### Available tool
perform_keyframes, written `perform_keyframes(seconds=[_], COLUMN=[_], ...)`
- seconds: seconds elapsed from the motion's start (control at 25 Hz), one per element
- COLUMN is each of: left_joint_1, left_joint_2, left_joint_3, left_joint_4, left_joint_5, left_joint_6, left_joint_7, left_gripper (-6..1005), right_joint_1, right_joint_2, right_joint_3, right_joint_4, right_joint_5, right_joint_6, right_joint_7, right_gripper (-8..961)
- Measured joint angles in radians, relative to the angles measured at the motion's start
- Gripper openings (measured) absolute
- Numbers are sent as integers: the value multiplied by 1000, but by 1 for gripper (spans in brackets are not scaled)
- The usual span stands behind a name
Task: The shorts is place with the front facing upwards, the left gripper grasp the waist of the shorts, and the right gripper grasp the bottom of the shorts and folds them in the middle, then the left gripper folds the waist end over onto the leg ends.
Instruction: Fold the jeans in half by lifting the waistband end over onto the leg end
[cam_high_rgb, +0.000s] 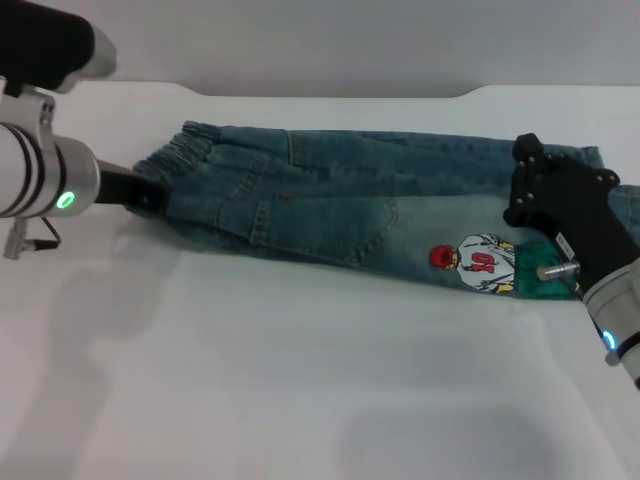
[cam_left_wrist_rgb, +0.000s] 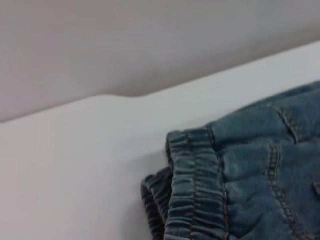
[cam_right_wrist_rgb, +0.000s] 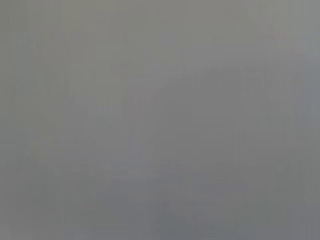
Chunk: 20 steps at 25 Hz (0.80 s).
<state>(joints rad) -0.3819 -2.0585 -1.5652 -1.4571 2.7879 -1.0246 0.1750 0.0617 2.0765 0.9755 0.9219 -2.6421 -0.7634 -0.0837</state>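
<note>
Left gripper (cam_high_rgb: 150, 197) holds the waist (cam_high_rgb: 185, 150) of the folded shorts (cam_high_rgb: 350, 200); right gripper (cam_high_rgb: 540, 180) is at the hems; its grip can't be told.

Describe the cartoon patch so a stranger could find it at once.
On the white table lie blue denim shorts. Near their leg end, beside the right end effector, sits the cartoon patch: red and white, right beside a bright green patch.
</note>
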Motion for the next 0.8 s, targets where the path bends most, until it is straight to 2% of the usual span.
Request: perform_keyframes(seconds=[0.24, 0.4, 0.8], left_joint_1=[48, 59, 86], left_joint_2=[-1, -1, -3], left_joint_3=[-1, -1, 14], left_joint_4=[-109, -142, -236], left_joint_5=[3, 3, 2], left_joint_6=[-2, -5, -21], left_joint_7=[-21, -29, -55], left_gripper=[6, 8, 14], right_joint_1=[27, 101, 198], right_joint_2=[3, 5, 9], right_joint_3=[-10, -33, -65], right_joint_4=[-15, -90, -225], right_joint_5=[1, 2, 28], right_joint_6=[12, 18, 19], right_joint_7=[19, 89, 156], right_gripper=[0, 0, 0])
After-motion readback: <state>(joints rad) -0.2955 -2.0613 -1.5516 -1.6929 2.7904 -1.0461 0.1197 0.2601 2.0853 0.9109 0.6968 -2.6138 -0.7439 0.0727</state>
